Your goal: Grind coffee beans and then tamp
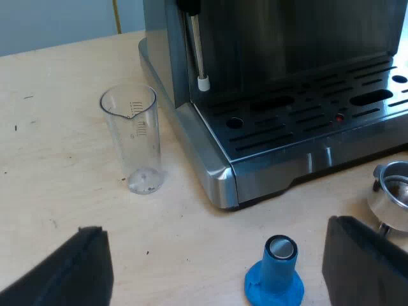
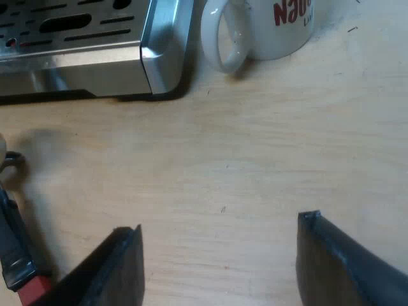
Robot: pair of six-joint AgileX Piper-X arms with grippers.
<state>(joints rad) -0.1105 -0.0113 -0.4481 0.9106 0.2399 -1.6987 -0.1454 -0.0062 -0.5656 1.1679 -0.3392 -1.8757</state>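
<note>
A blue tamper (image 1: 275,273) stands upright on the wooden table, between the fingers of my open left gripper (image 1: 217,268) and just before the espresso machine's drip tray (image 1: 306,121). The metal holder's basket (image 1: 394,194) lies on the table close to the tamper. Its dark handle with the red end (image 2: 19,255) lies beside my right gripper (image 2: 220,268), which is open over bare wood with nothing between its fingers. A clear measuring glass (image 1: 134,137) stands upright by the machine's corner.
A white mug (image 2: 261,29) with red lettering stands beside the machine's other corner (image 2: 162,54), its handle turned toward the machine. A steam wand (image 1: 199,51) hangs over the drip tray.
</note>
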